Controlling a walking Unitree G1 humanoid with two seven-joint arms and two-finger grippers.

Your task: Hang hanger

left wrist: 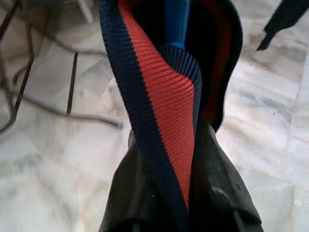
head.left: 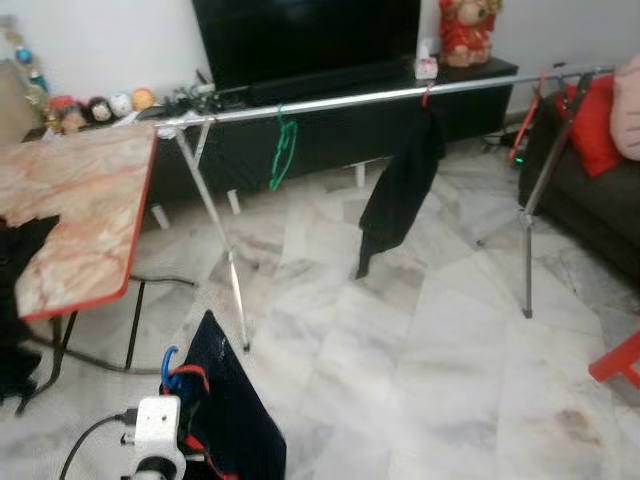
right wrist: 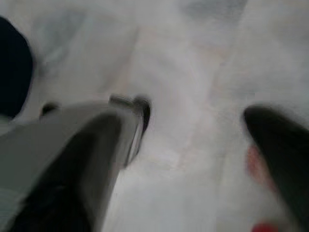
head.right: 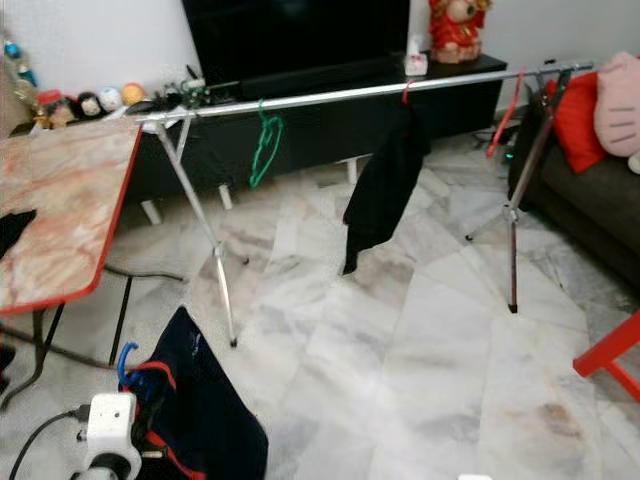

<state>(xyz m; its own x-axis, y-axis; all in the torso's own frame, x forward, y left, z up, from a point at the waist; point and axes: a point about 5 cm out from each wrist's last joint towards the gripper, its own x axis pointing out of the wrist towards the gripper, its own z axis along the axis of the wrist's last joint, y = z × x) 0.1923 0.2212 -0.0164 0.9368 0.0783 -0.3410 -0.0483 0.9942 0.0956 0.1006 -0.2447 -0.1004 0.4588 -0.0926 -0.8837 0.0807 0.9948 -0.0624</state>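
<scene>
A navy garment with red trim hangs on a blue hanger low at the front left. My left gripper is shut on the hanger's neck through the ribbed navy-and-red collar, and the blue hook rises beyond the fingers. The silver clothes rail runs across the room ahead, well above and beyond the held hanger. On it hang a bare green hanger, a black garment and a red hanger near the right end. My right gripper hangs open over the marble floor, blurred.
A marble-patterned table with a red edge stands at the left, its dark metal legs on the floor under it. A black TV cabinet lies behind the rail. A dark sofa with a red cushion is at the right, a red stool at the lower right.
</scene>
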